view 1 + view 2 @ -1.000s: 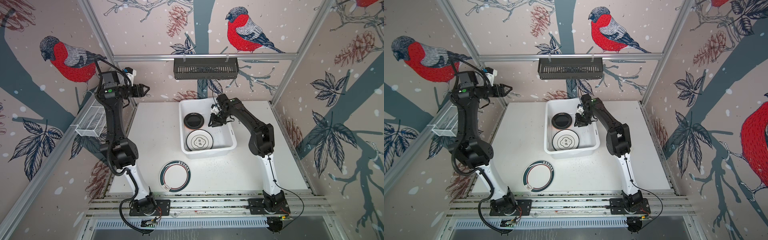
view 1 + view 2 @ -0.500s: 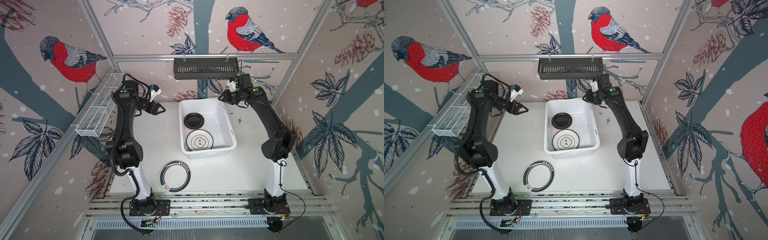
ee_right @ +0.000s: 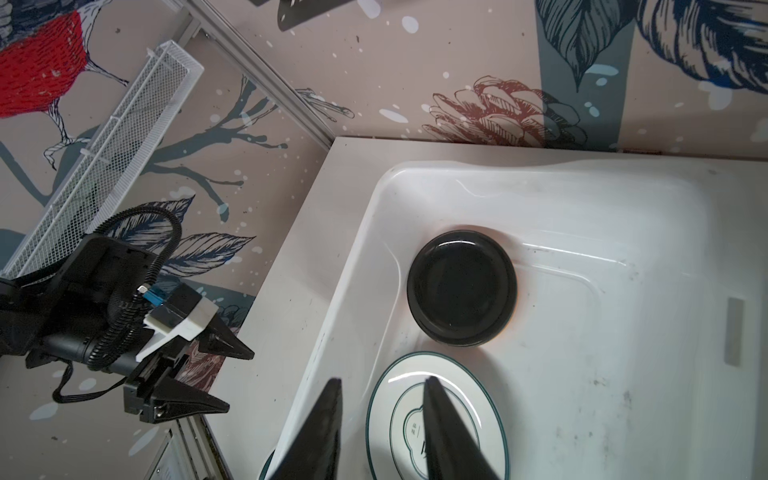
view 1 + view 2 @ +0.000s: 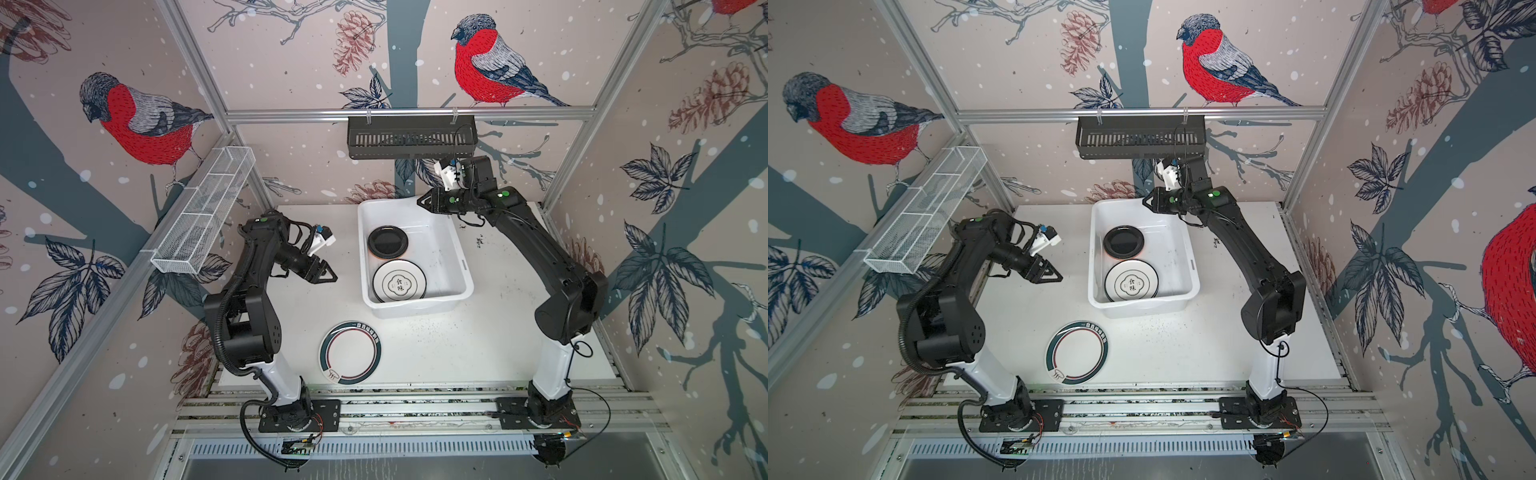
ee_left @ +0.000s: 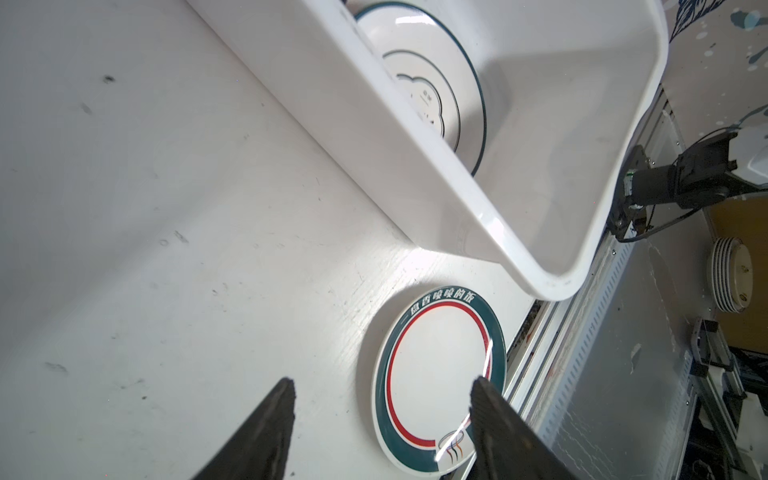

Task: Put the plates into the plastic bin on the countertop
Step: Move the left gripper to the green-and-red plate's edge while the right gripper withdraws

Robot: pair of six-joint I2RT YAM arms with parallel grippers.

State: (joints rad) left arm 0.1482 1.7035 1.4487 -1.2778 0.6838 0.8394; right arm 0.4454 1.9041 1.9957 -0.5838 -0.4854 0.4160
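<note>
my left gripper point(image 4: 330, 272) hangs over the countertop point(image 4: 457, 353) just left of the bin point(image 4: 438, 257), jaws wide apart and empty. the green-rimmed plate point(image 4: 350, 352) lies flat near the front edge, well apart from those jaws; in the left wrist view it shows beyond the fingers point(image 5: 266, 428). my right gripper point(image 4: 420, 202) is above the bin's far rim, jaws a little apart, holding nothing. below it in the bin lie a black plate point(image 4: 387, 242) and a white plate point(image 4: 399, 284)
</note>
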